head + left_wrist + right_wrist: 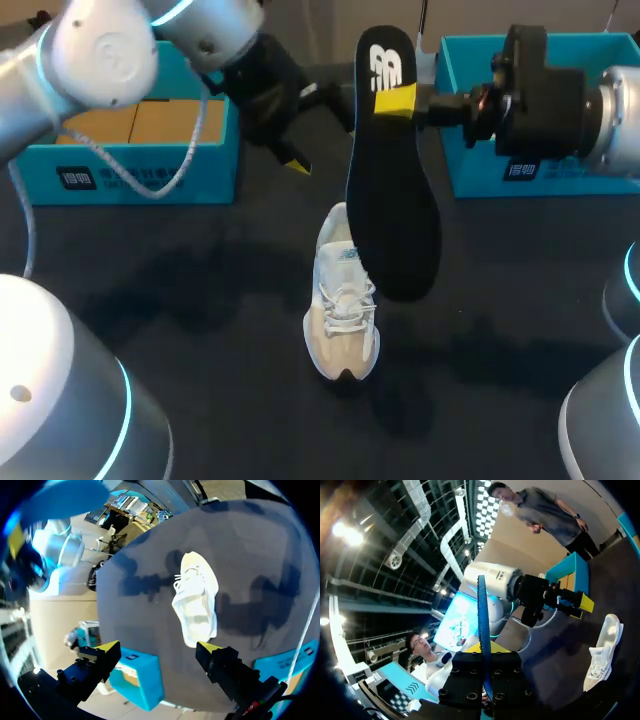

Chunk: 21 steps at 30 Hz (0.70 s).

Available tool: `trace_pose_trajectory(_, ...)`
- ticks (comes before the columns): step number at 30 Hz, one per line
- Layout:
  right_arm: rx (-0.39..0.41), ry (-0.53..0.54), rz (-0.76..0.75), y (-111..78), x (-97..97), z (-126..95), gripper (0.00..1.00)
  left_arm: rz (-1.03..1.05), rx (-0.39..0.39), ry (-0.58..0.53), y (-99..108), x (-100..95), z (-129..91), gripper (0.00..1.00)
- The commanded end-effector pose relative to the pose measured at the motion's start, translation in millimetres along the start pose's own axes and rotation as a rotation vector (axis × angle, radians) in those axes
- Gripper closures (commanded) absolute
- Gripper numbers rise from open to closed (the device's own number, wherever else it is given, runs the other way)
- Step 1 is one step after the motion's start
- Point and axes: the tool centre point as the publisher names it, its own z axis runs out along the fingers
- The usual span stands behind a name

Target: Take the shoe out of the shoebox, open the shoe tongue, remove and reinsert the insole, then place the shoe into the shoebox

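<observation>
The right hand (418, 102) is clamped on the heel end of the flat black insole with a yellow patch (390, 200). It holds the insole in the air, toe hanging down over the white-and-beige lace-up sneaker (342, 305), which lies mid-worktop (180, 300). Just left of the insole's heel hovers the left hand (292, 152), fingers spread and empty, with one teal cardboard box (140, 175) far left and another teal box (560, 178) far right.

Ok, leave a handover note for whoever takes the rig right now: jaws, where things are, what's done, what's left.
Right gripper: jaws shut on the black insole, held over the shoe.
Left gripper: jaws open, empty, above the table.
Shoe lies on the table; one teal shoebox back left, another back right.
Done: shoe out, insole out.
Left: reinsert insole, put shoe into shoebox.
</observation>
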Motion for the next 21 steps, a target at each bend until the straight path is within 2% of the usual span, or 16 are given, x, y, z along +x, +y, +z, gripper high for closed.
trace_pose_trajectory(1, -0.068, -0.027, 0.119, 13.1, -10.8, 9, 1.00, 0.052, -0.043, -0.211, -16, 9.6, -11, 0.00)
trace_pose_trajectory(2, -0.091, -0.016, 0.122, 13.4, -12.7, 10, 1.00, 0.054, -0.046, -0.230, -17, 8.9, -12, 0.00)
trace_pose_trajectory(5, -0.091, -0.016, 0.122, 13.4, -12.7, 10, 1.00, 0.083, -0.052, -0.328, -19, 3.6, -21, 0.00)
trace_pose_trajectory(8, -0.091, -0.016, 0.122, 13.4, -12.7, 10, 1.00, 0.054, -0.064, -0.350, -15, -0.9, -21, 0.00)
trace_pose_trajectory(13, -0.091, -0.016, 0.122, 13.4, -12.7, 10, 1.00, 0.035, -0.051, -0.463, -15, 2.0, -26, 0.00)
trace_pose_trajectory(18, -0.091, -0.016, 0.122, 13.4, -12.7, 10, 1.00, 0.058, -0.041, -0.500, -16, 3.8, -28, 0.00)
trace_pose_trajectory(21, -0.156, -0.046, 0.232, 14.0, -28.7, 10, 1.00, 0.073, -0.031, -0.544, -19, 2.5, -31, 0.00)
